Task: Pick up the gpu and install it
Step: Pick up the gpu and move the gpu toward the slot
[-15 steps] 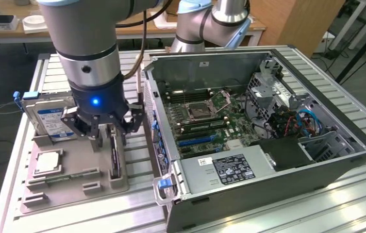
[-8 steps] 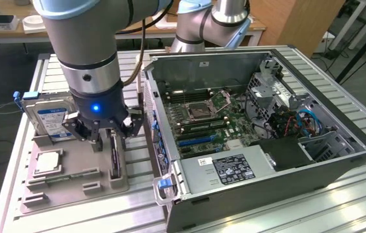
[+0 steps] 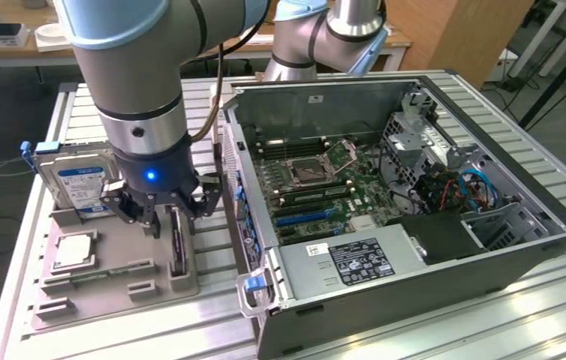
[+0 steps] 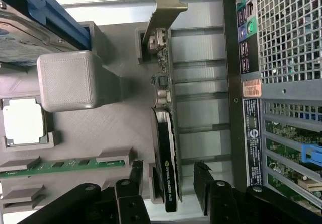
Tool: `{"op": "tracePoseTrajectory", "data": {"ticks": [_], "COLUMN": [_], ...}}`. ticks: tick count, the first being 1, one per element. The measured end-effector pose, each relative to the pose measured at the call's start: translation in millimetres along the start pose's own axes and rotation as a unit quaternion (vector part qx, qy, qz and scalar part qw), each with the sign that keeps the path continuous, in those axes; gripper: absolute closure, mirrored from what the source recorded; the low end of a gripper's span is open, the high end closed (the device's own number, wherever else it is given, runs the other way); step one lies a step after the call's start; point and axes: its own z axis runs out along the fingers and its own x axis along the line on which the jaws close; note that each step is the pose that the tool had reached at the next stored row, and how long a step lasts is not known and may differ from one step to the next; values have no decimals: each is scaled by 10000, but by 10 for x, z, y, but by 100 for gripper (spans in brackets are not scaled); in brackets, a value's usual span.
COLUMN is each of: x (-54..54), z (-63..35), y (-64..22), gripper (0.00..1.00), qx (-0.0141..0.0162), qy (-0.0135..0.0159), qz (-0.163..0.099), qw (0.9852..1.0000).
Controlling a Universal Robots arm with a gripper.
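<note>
The gpu (image 3: 176, 238) stands on its edge in a slot of the grey parts tray (image 3: 112, 300), beside the open computer case (image 3: 523, 247). In the wrist view the gpu (image 4: 165, 133) is a thin dark card with its pale metal bracket (image 4: 162, 17) at the far end. My gripper (image 3: 163, 214) is low over the card and open. Its two black fingers (image 4: 134, 176) stand one on each side of the card, and I see a gap between each and the card. My gripper (image 4: 167, 172) holds nothing.
The tray also holds a silver hard drive with a blue label (image 3: 78, 184), a processor (image 3: 73, 251), a green memory stick (image 4: 60, 166) and a raised grey block (image 4: 68, 80). The case wall (image 4: 246, 83) stands close beside the gpu. The motherboard (image 3: 323, 187) lies exposed inside the case.
</note>
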Motion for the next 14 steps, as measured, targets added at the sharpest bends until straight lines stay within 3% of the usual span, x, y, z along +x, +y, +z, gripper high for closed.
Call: {"op": "tracePoseTrajectory", "data": {"ticks": [14], "x": [17], "z": [256], "y": [97], "gripper": [47], "qx": [0], "qy": [0], "qz": [0], "qw": [10000]}}
